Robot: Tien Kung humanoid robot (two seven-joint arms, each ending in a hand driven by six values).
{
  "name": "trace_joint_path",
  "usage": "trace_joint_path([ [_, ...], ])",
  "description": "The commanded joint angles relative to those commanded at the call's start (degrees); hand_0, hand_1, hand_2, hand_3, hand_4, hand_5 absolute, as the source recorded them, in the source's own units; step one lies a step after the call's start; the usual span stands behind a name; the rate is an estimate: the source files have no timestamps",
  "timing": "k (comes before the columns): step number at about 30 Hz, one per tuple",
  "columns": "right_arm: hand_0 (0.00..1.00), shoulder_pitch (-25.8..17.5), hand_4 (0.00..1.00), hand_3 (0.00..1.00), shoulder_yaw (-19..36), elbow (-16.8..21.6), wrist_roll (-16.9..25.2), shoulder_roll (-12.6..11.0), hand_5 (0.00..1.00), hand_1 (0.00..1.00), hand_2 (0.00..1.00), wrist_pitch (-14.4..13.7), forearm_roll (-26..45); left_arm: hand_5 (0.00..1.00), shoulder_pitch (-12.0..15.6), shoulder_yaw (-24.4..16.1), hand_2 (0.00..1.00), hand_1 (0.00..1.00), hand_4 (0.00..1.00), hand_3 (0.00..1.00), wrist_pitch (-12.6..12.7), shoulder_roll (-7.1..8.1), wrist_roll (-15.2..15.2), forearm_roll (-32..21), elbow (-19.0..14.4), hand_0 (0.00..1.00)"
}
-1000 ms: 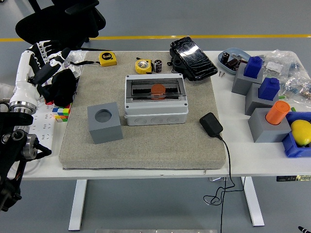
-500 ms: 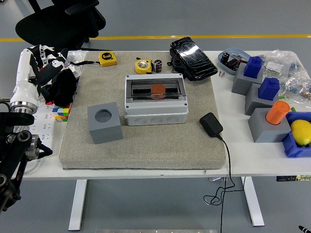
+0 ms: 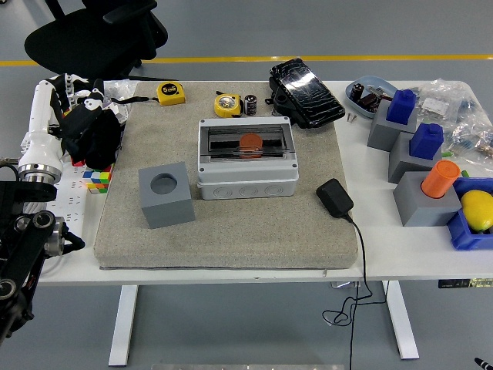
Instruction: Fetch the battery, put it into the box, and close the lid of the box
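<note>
While the left arm (image 3: 23,231) stays low at the left edge of the picture, its white forearm rises along the table's left side to the left hand (image 3: 73,96), whose pale fingers (image 3: 65,81) stand near a black bundle (image 3: 94,137); whether those fingers are spread or curled cannot be told from this view. The right hand is out of sight.

On the white table (image 3: 400,247) lies a grey mat (image 3: 231,223), and near its middle stands the box (image 3: 246,158), grey, with its clear lid (image 3: 246,142) lying down flat over the top. Through the lid an orange round thing (image 3: 251,142) shows inside. The battery (image 3: 250,105), a small dark cylinder standing upright, is on the mat near its far edge, touching or almost touching a yellow tape measure (image 3: 226,104), behind the box. A second yellow tape measure (image 3: 171,92) lies further left.

A grey cube with a round hole (image 3: 166,194) sits on the mat just left of the box. A black adapter (image 3: 335,197) lies at the mat's right edge with its cable (image 3: 362,285) running off the near edge of the table. A black case (image 3: 306,92) rests at the mat's far right corner. At the right of the table stand grey blocks bearing blue pieces (image 3: 400,106) and an orange cylinder (image 3: 440,178), and a yellow ball (image 3: 477,210) lies in a blue tray (image 3: 466,235).
</note>
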Motion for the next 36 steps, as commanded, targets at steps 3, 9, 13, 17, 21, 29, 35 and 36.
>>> trace_joint_path([
  [3, 0.569, -0.24, 0.939, 0.550, -0.01, -0.03, -0.05, 0.12, 0.492, 0.626, 0.654, 0.11, 0.05, 0.116, -0.21, 0.02, 0.486, 0.637, 0.867, 0.434, -0.15, -0.23, -0.06, 0.25, -0.03, 0.468],
  [9, 0.568, -0.01, 0.939, 0.550, 0.69, 0.10, 0.14, 0.08, 0.492, 0.626, 0.654, -0.05, -0.37, 0.170, 0.43, 0.23, 0.443, 0.619, 0.998, 0.370, -0.47, -0.11, -0.45, -0.42, -0.11, 0.456],
  [13, 0.568, 0.01, 0.939, 0.550, 0.90, 0.14, 0.25, 0.06, 0.492, 0.626, 0.654, -0.10, -0.54, 0.327, 0.64, 0.06, 0.617, 0.672, 0.998, 0.497, -2.35, -0.10, -1.19, -3.77, 0.15, 0.491],
  [17, 0.568, -0.06, 0.939, 0.550, 0.58, 0.07, 0.21, 0.11, 0.492, 0.626, 0.654, 0.03, -0.29, 0.327, 0.58, -0.27, 0.617, 0.672, 0.998, 0.497, -5.32, -0.19, -1.45, -5.81, 0.54, 0.491],
  [21, 0.568, -0.09, 0.939, 0.550, 0.63, 0.03, 0.21, 0.15, 0.492, 0.626, 0.654, 0.06, -0.23, 0.579, 0.52, -0.53, 0.793, 0.770, 0.998, 0.708, -7.87, -0.09, -1.01, -6.96, 1.15, 0.663],
  [29, 0.567, -0.12, 0.940, 0.550, 0.69, 0.03, 0.21, 0.11, 0.492, 0.626, 0.654, 0.07, -0.24, 0.803, 0.53, -0.66, 0.848, 0.810, 0.998, 0.756, -9.05, -0.14, -1.19, -7.96, 1.41, 0.733],
  [35, 0.568, -0.10, 0.939, 0.551, 0.70, 0.04, 0.22, 0.14, 0.492, 0.626, 0.654, 0.07, -0.31, 0.769, 0.63, -0.44, 0.821, 0.795, 0.998, 0.756, -7.46, -0.07, -1.62, -8.58, 0.97, 0.729],
  [36, 0.568, -0.11, 0.939, 0.551, 0.69, 0.03, 0.22, 0.15, 0.492, 0.626, 0.654, 0.07, -0.30, 0.769, 0.67, -0.42, 0.821, 0.795, 0.998, 0.756, -7.30, -0.05, -1.53, -8.55, 0.92, 0.729],
])
